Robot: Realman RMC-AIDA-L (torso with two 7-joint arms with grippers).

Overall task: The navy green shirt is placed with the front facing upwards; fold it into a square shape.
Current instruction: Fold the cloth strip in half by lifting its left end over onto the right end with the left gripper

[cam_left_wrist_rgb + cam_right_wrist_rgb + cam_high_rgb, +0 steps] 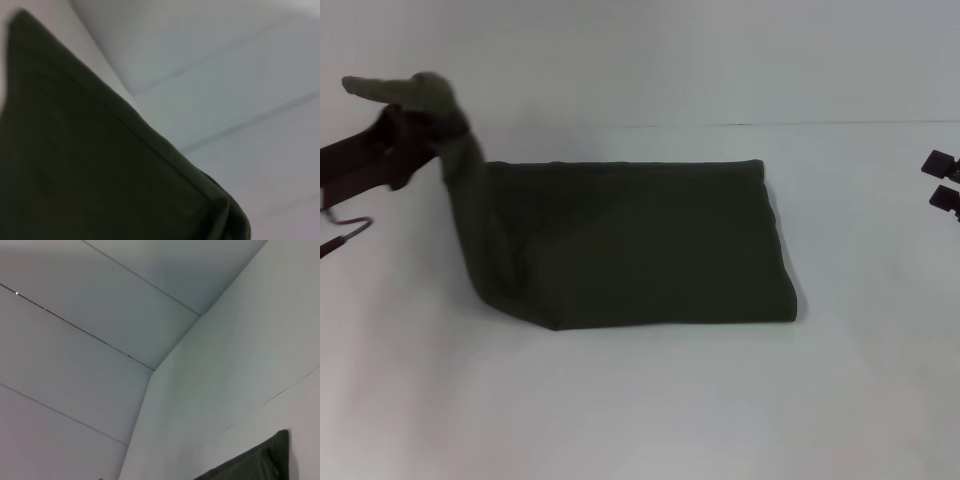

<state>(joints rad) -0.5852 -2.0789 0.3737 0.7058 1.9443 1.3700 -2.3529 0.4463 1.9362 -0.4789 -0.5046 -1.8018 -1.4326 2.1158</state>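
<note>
Nearest the robot, the worktop [640,400] is bare white. Just beyond, the shirt [640,245] lies mid-worktop as a folded, roughly rectangular slab, front edge and right edge fairly straight, no print showing.

Its left end isn't down: the left gripper [420,115] has its jaws clamped on a bunched corner and holds it up and out to the left, w/ a taut strip of cloth running down to the front-left corner of the slab. The left wrist view shows dark cloth close up, with white beyond.

The right gripper [942,180] sits at the far right edge, well apart from the shirt; jaws probably parted, but only a sliver shows, so can't tell.

Risks, as I judge them:
- The hold is on a bunch, not a flat hem, so carried across it may land twisted, giving a lumpy, off-square fold.
- Nothing pins the slab, so the pull could drag it or peel open the layers underneath.
- Letting go early or short leaves the flap skewed over the front edge.
- A thin pinch could slip mid-swing.
</note>
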